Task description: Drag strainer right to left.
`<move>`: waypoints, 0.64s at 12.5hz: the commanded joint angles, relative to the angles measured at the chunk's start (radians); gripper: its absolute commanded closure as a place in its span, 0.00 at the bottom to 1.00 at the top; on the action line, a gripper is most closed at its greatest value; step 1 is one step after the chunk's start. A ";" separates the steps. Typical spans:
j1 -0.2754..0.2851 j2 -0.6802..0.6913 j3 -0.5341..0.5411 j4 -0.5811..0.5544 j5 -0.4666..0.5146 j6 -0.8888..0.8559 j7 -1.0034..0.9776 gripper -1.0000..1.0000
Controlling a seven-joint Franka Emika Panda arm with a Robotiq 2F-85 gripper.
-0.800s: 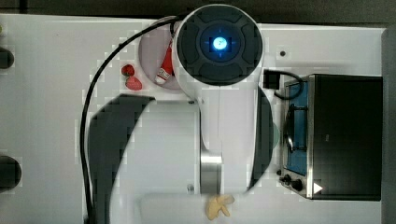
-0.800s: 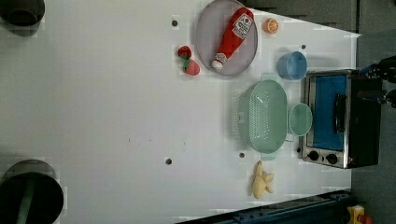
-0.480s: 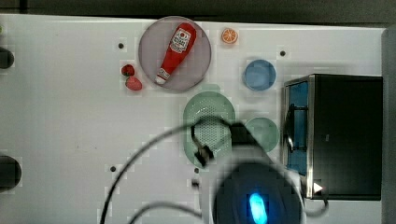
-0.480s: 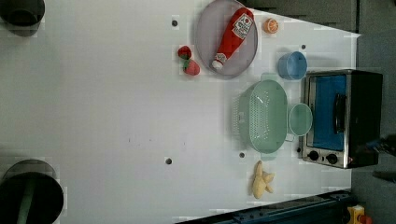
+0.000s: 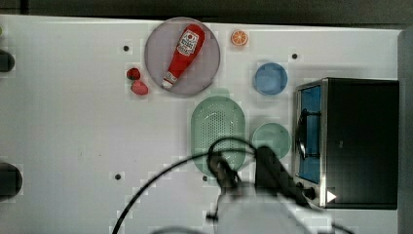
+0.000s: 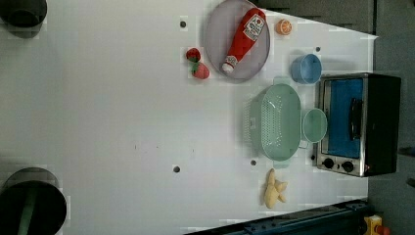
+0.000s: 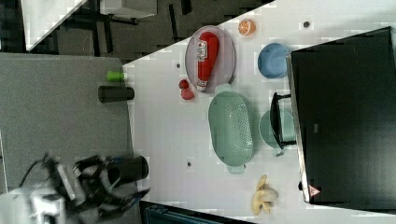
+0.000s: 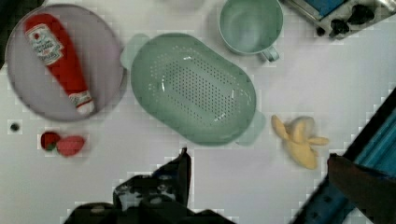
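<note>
Wrist view: tool (image 8: 254,161) wide apart and empty, short of the strainer (image 8: 194,88).

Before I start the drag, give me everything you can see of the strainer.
The strainer is a pale mint-green oval colander, plastic by its look, with a smooth wide rim, a small tab handle at each end and a bottom full of small holes. It is empty and sits upright and flat on the white table. In the left view the gray plate lies just above it, the green cup right beside it, and the banana below. Nothing grips it; whether the cup touches it is unclear.
</note>
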State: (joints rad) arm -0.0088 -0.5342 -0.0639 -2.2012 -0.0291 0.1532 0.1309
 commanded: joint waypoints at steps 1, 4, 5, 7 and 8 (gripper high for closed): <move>-0.001 0.199 0.008 -0.152 -0.005 0.146 0.182 0.00; 0.002 0.344 0.011 -0.213 -0.005 0.360 0.310 0.00; 0.002 0.395 0.015 -0.226 -0.005 0.440 0.324 0.00; 0.003 0.496 0.023 -0.248 -0.005 0.589 0.334 0.00; 0.003 0.542 0.028 -0.254 -0.005 0.663 0.335 0.00</move>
State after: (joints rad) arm -0.0101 0.0477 -0.0369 -2.4727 -0.0314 0.7803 0.3965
